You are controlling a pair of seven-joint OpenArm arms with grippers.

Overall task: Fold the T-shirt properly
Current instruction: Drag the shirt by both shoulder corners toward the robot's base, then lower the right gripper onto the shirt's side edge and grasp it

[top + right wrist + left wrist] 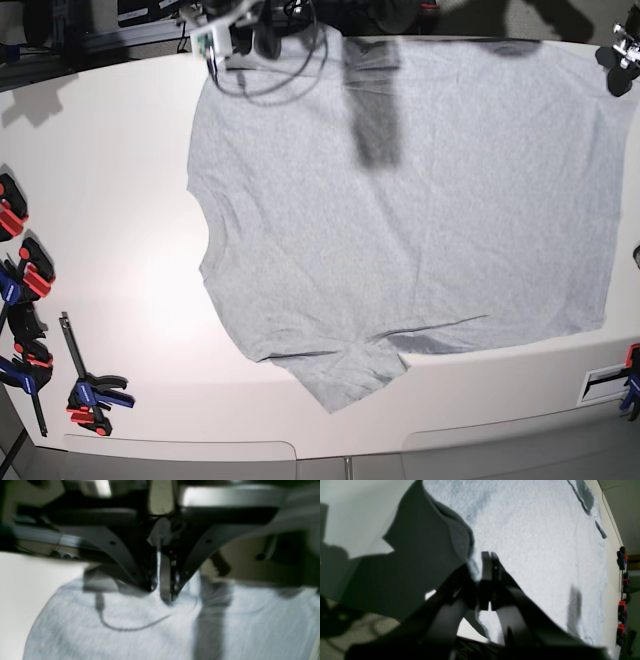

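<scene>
The light grey T-shirt (400,220) lies only partly on the white table (100,180), its far edge held up by both grippers, plain side up. One sleeve (345,375) points at the near edge. My right gripper (228,38) is at the shirt's far left corner. In its wrist view the right gripper (166,597) is shut, with its tips pinched into the T-shirt (150,635). My left gripper (618,48) is at the far right corner. Up close the left gripper (490,555) is shut at the edge of the T-shirt (532,542), and a shadowed flap of cloth (425,555) rises beside it.
Several red, blue and black clamps (25,270) lie along the table's left edge, with one more (90,390) near the front left. The same clamps (621,560) show at the right of the left wrist view. A label plate (605,382) sits at the front right.
</scene>
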